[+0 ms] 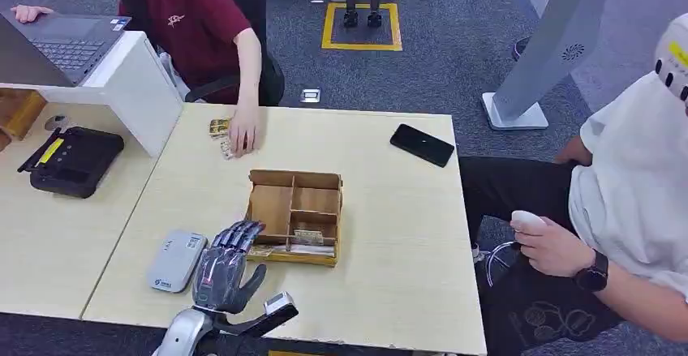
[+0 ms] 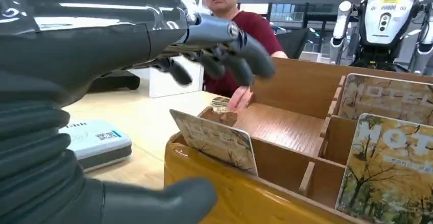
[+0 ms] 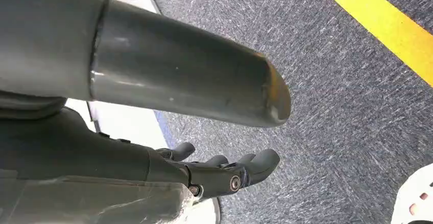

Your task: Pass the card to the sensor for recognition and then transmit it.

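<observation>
My left hand (image 1: 221,271) hovers at the front left corner of the wooden box (image 1: 294,210), fingers stretched over its front slot and holding nothing. In the left wrist view its fingers (image 2: 224,55) hang above a tilted leaf-patterned card (image 2: 214,140) leaning in that slot, with the thumb (image 2: 168,201) below, outside the box wall (image 2: 240,198). More cards (image 2: 388,168) stand in neighbouring slots. The grey sensor (image 1: 176,260) lies flat just left of the hand. My right hand (image 3: 230,173) hangs over the floor, fingers loosely extended and holding nothing.
A person in red rests a hand on some cards (image 1: 235,133) beyond the box. A black phone (image 1: 422,144) lies at the far right of the table. A black device (image 1: 71,160) and a laptop (image 1: 65,44) are at left. Another person (image 1: 633,210) sits right.
</observation>
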Tool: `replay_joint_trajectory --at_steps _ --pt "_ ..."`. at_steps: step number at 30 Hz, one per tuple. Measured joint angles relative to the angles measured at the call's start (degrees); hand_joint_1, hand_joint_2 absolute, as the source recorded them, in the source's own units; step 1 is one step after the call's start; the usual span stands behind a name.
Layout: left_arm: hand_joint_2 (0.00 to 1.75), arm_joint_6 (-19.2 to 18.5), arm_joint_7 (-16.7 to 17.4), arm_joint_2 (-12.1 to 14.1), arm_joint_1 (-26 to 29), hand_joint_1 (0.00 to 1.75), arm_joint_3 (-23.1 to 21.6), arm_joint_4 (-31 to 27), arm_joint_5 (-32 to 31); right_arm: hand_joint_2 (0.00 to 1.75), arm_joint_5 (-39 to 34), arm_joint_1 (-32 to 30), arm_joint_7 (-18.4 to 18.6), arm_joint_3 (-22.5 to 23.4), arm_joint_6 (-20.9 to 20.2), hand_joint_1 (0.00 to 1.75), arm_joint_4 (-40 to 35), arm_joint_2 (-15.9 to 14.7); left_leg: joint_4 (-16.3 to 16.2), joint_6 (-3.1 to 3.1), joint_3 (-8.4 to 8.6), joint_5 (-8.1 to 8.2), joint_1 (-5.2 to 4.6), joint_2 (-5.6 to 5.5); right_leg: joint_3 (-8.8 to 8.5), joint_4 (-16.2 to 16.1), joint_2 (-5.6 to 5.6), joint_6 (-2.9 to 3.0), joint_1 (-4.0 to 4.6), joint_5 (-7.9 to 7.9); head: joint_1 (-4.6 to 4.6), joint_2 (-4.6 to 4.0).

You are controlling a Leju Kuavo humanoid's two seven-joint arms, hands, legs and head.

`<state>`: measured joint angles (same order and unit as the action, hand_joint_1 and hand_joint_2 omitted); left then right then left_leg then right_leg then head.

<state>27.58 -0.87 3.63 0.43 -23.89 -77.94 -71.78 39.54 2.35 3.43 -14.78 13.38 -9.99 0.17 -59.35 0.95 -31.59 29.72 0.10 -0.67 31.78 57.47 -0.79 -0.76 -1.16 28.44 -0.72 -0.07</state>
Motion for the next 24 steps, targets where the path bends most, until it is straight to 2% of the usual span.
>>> replay_joint_trajectory --at_steps 13,17,19,24 --pt "1.75 -0.53 -0.31 0.00 -0.81 1.75 0.09 0.37 0.70 0.00 0.00 0.00 -0.33 0.11 0.00 0.00 0.00 0.00 0.00 0.00 0.01 0.00 0.00 0.00 -0.01 0.00 0.00 0.00 0.00 0.00 0.00 0.00" --pt "1.75 -0.52 -2.63 0.00 -0.85 1.75 0.15 0.26 4.99 0.00 0.09 0.00 -0.59 0.26 0.00 0.00 0.00 0.00 0.00 0.00 0.01 0.00 0.00 0.00 -0.01 0.00 0.00 0.00 0.00 0.00 0.00 0.00" --pt "1.75 -0.13 -3.98 0.02 -0.74 1.75 0.28 -0.80 7.60 0.00 0.28 -0.02 -0.59 0.37 0.00 0.00 0.00 0.00 0.00 0.00 0.00 0.00 0.01 0.00 -0.01 0.00 0.00 0.00 0.01 0.00 0.00 0.00" --pt "1.75 -0.77 -4.00 0.52 -0.90 1.75 0.74 -6.19 9.01 0.00 0.59 -0.06 -0.61 0.85 0.02 0.00 0.00 0.02 0.00 0.00 0.00 -0.01 0.00 0.00 -0.02 0.00 0.01 0.00 0.00 0.00 0.00 0.00"
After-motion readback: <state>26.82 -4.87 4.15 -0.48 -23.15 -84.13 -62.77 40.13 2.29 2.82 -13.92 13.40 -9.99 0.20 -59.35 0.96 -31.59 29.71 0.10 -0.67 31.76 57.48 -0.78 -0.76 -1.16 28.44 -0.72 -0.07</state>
